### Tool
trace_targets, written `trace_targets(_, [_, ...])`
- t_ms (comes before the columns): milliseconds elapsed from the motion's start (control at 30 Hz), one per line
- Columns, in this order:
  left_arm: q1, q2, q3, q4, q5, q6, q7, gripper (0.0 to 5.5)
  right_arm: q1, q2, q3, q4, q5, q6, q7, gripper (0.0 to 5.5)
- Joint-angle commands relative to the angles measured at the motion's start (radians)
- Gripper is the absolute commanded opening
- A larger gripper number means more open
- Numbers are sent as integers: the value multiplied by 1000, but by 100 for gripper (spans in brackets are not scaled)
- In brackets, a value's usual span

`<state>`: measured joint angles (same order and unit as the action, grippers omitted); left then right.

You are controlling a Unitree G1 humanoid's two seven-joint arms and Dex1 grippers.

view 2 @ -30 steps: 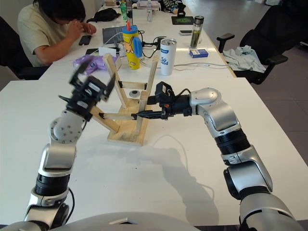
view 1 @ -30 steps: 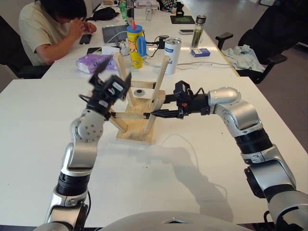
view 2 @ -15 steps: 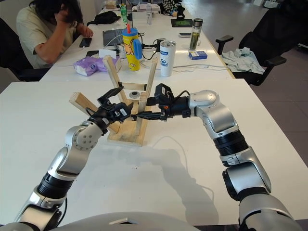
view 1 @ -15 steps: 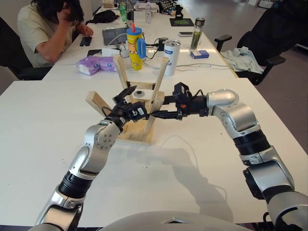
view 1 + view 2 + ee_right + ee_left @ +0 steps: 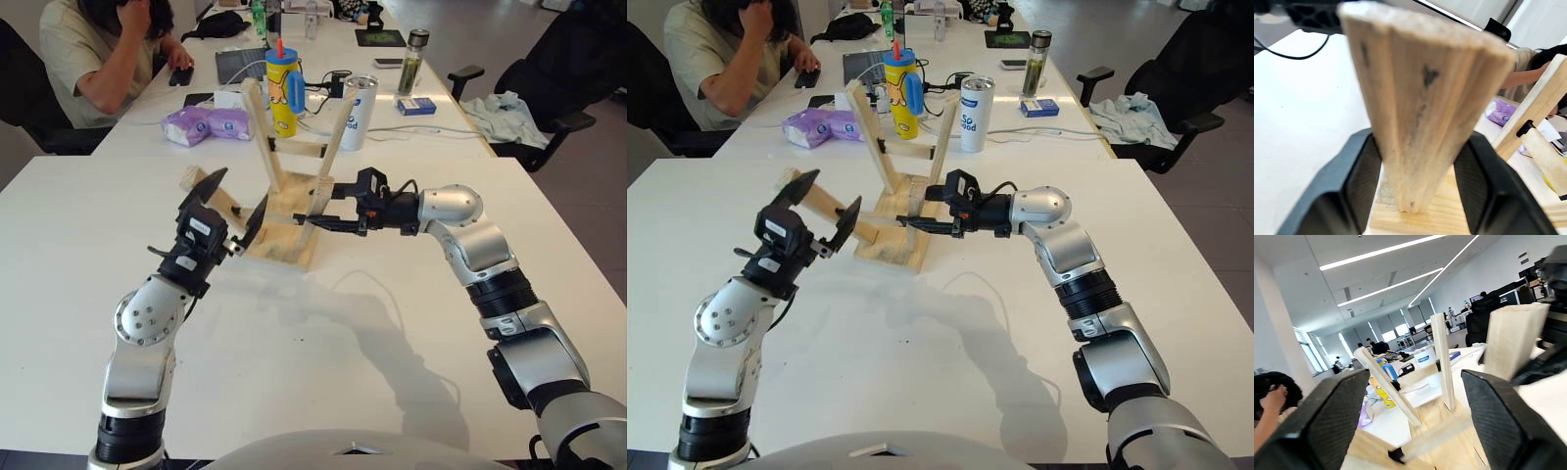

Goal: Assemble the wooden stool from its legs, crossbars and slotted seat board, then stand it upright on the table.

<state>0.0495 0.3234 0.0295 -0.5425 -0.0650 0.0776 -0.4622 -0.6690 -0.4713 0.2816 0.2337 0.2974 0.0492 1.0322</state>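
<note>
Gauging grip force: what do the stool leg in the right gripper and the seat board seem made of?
Leg: pale bare softwood by the look, with lengthwise grain, dark flecks and no sheen. Seat board: seemingly the same light wood, matte; a thin clear coat can't be ruled out.

We've got the stool in pale bare wood, faint grain, on a plain white table. The left gripper and right gripper are matt black on silver-grey arms. At the stool's twelve o'clock, a yellow-and-blue cup and a white tumbler; at ten, purple packs.
</note>
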Motion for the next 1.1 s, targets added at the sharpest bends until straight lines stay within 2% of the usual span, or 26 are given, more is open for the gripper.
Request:
trace_targets(33, [17, 36, -30, 10, -53, 16, -62, 351, 20, -5, -18, 21, 0, 74, 31, 207])
trace_targets(267, [13, 23, -64, 42, -54, 36, -39, 351, -9, 6, -55, 34, 141, 365, 119, 207])
trace_targets(433, [52, 51, -110, 55, -72, 74, -84, 351, -30, -29, -41, 52, 115, 389, 181, 207])
trace_targets(467, [63, 60, -123, 61, -70, 81, -96, 351, -31, -37, -40, 46, 121, 393, 201, 243])
trace_targets(667, [103, 102, -198, 128, -71, 161, -158, 351, -42, -56, -23, 50, 94, 409, 270, 345])
trace_targets(867, [41, 76, -207, 249, -26, 193, -97, 351, -12, -69, -6, 76, -1, 338, 253, 446])
trace_targets(1100, [-31, 23, -209, 378, 4, 187, -19, 351, 62, -79, -79, 79, -20, 297, 190, 446])
